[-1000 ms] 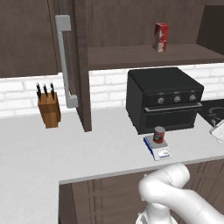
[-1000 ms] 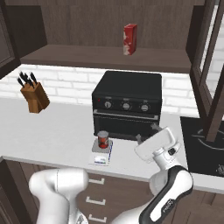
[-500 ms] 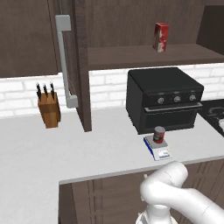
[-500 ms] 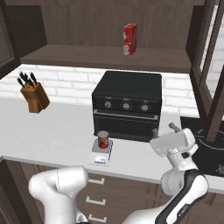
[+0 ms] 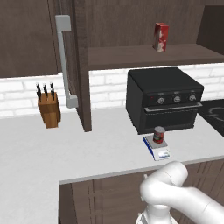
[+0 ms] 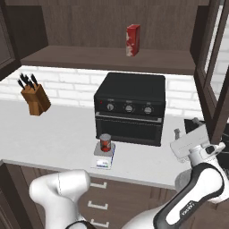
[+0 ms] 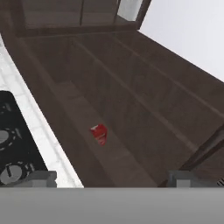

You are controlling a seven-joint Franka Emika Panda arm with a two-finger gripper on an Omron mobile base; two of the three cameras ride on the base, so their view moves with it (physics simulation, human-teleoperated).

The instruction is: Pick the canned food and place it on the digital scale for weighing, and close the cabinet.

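Tool point(image 6: 185, 132): raised at the right end of the worktop point(image 6: 53, 134), fingers spread wide, nothing between them.

Canned food point(image 6: 105, 143): upright on the digital scale point(image 6: 103, 157), well to the tool's left, in front of the black oven point(image 6: 129, 107).

Cabinet: the left base view shows one door point(image 5: 78, 65) swung open edge-on with its grey bar handle point(image 5: 64, 61); the right base view shows a glass-panelled door point(image 6: 214, 62) open just above and behind the tool.

Red-and-white box point(image 6: 133, 40): upright on the cabinet shelf point(image 6: 107, 59), above the oven; the hand view shows it point(image 7: 99, 133) far off along the shelf.

Knife block point(image 6: 35, 98): far left on the worktop.

Hob point(image 5: 215, 111): right of the oven.
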